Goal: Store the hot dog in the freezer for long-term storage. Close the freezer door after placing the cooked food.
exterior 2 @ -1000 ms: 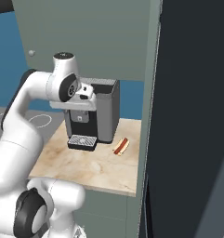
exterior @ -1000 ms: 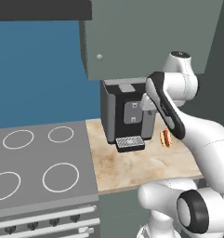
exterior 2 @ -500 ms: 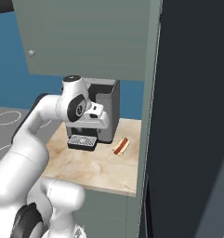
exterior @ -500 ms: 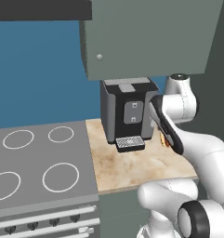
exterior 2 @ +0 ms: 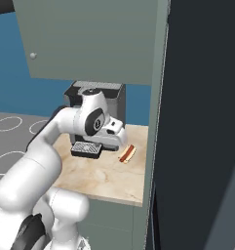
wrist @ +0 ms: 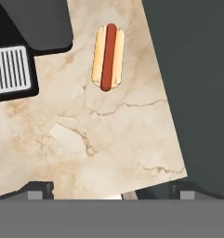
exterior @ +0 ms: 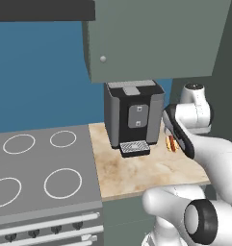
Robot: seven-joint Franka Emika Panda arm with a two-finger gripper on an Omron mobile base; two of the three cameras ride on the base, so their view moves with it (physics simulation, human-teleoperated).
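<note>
The hot dog (wrist: 108, 57), a red sausage in a tan bun, lies on the marble counter (wrist: 108, 139) to the right of the coffee machine. It also shows as hot dog (exterior 2: 127, 153) and hot dog (exterior: 171, 143), partly behind my forearm. My gripper (wrist: 111, 189) hangs above the counter, open, with nothing between its fingers; the hot dog lies ahead of the tips. From the right base view the gripper (exterior 2: 122, 140) sits just above and left of the bun. The freezer (exterior 2: 202, 122) rises as a dark wall on the right; I cannot tell where its door begins.
A black coffee machine (exterior: 134, 115) with a ribbed drip tray (wrist: 9, 67) stands close to the left of the hot dog. Grey-green upper cabinets (exterior: 151, 38) overhang the counter. A stove (exterior: 35, 168) lies to the left. A grey-green side panel (exterior 2: 155, 97) bounds the counter's right edge.
The arm has swung right and down past the coffee machine's front, bringing the hand over the hot dog. The hot dog and the base have not moved.
</note>
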